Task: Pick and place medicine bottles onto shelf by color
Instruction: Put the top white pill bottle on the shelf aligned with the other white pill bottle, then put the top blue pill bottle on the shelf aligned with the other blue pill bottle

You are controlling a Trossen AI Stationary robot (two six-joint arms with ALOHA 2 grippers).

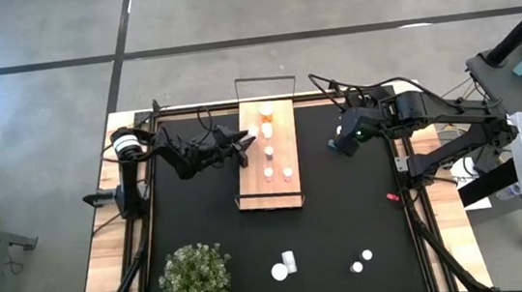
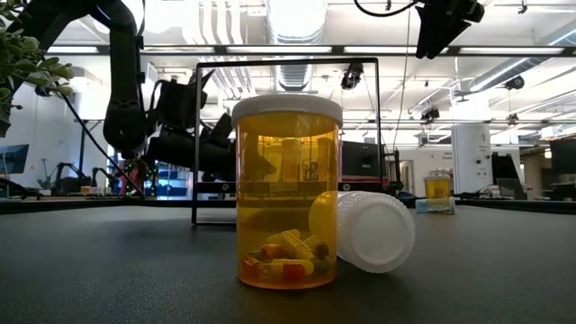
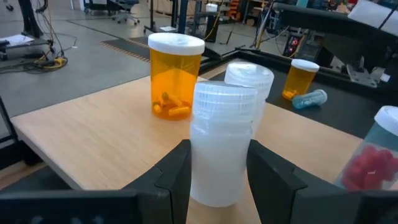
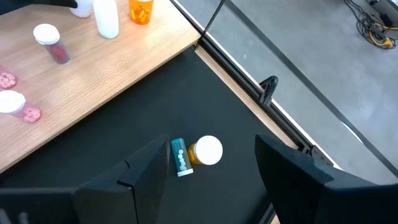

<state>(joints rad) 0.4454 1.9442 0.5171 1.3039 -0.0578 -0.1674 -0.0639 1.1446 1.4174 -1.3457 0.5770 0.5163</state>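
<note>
Left gripper: closed on a white bottle, held upright between both fingers over the left edge of the shelf.
Behind the held bottle: a second white bottle, just beside it on the wood.
Orange bottle: upright on the far end of the shelf, white cap, capsules at its bottom.
Red-pink bottles: standing in the middle and right part of the board, white caps.
Right gripper: jaws spread apart, holding nothing, raised above the black mat right of the shelf's far end.
Under the right gripper: an orange bottle and a bluish bottle, touching on the mat.
Near edge of mat: large orange bottle upright, a capped bottle lying against it; two more small bottles to the right.
Near left corner: plant.
</note>
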